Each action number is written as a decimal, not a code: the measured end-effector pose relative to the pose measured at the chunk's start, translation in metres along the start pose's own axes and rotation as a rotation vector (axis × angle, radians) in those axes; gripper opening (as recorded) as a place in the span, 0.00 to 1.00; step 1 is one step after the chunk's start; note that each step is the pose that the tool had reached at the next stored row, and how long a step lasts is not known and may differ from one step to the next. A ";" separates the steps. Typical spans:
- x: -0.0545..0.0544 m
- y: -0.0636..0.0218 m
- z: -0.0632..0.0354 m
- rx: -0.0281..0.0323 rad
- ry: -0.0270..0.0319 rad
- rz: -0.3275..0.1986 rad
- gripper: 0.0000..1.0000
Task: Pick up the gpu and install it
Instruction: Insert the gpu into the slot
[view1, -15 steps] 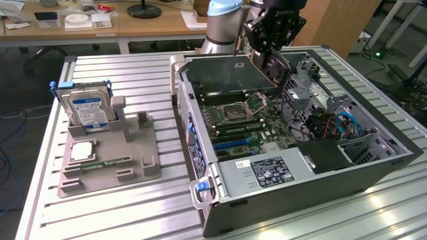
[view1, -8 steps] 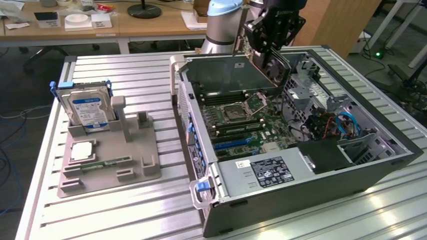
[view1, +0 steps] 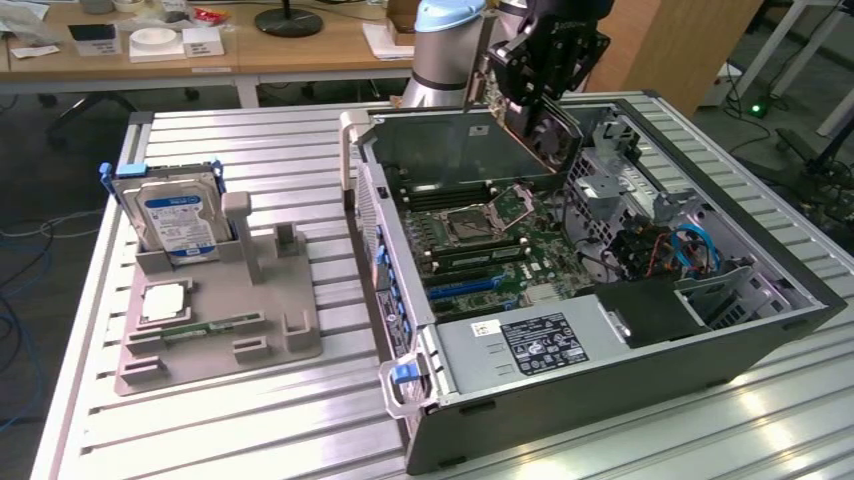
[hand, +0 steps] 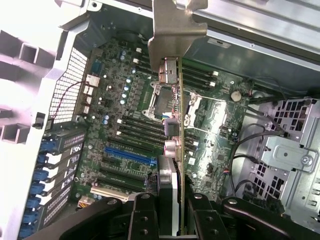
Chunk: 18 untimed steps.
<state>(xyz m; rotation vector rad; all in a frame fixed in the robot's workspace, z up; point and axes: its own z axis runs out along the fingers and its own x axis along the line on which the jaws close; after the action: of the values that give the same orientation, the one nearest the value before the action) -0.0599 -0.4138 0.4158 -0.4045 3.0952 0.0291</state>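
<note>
The gpu (view1: 550, 140) hangs tilted above the back of the open computer case (view1: 601, 400), over the motherboard (view1: 487, 250). My gripper (view1: 537, 92) is shut on its upper edge. In the wrist view the gpu (hand: 172, 40) shows edge-on: its pale metal bracket points away from the camera, its ports are lined up below the bracket, and the thin board runs back between my fingers (hand: 142, 217). The gripper (hand: 172, 222) clamps the board from both sides. Below the card lie the motherboard (hand: 125, 115) and a blue expansion slot (hand: 127, 155), apart from the card.
A grey fixture (view1: 220, 320) at the exterior view's left holds an upright hard drive (view1: 180, 220), a processor chip (view1: 163, 303) and a memory stick (view1: 200, 328). Inside the case sit the power supply (view1: 534, 345), drive cage and cables (view1: 667, 250). Desks stand behind the table.
</note>
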 end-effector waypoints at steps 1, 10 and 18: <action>0.000 0.0000 0.0000 0.0000 0.0000 -0.003 0.28; 0.000 -0.0001 0.0000 -0.0012 0.0007 -0.052 0.28; 0.000 -0.0002 0.0000 -0.0026 0.0018 -0.116 0.28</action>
<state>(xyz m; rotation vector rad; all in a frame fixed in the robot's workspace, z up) -0.0599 -0.4140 0.4158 -0.5834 3.0676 0.0308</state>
